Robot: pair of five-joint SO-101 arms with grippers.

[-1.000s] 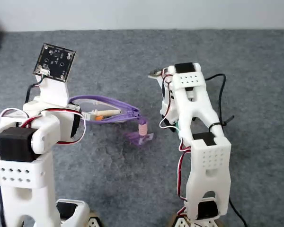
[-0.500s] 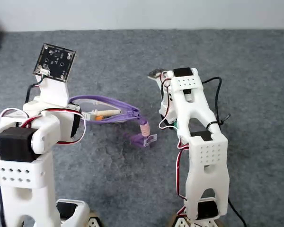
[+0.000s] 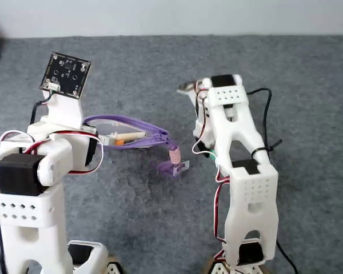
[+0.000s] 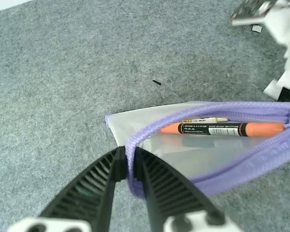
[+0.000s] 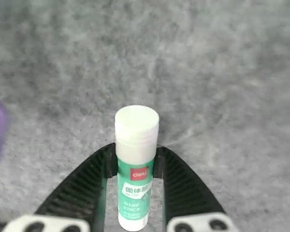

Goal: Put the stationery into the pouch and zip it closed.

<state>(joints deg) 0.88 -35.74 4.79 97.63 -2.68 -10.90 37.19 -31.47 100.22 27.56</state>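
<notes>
A clear pouch (image 4: 193, 150) with a purple zipper is held open above the grey mat, and an orange marker (image 4: 222, 129) lies inside it. My left gripper (image 4: 130, 169) is shut on the pouch's purple rim at its near end. In the high view the pouch (image 3: 128, 134) stretches from the left arm toward the middle, and its pink-and-purple zipper tag (image 3: 173, 161) hangs at the far end. A green-and-white glue stick (image 5: 134, 159) sits upright between the fingers of my right gripper (image 5: 134, 164), which is shut on it above the mat.
Grey mat (image 3: 131, 211) covers the whole table. The right arm (image 3: 240, 165) stands just right of the zipper tag. A small black speck (image 4: 156, 82) lies on the mat beyond the pouch.
The right arm shifted slightly left and then back. The zipper tag swung a little; the pouch and left arm stayed put.
</notes>
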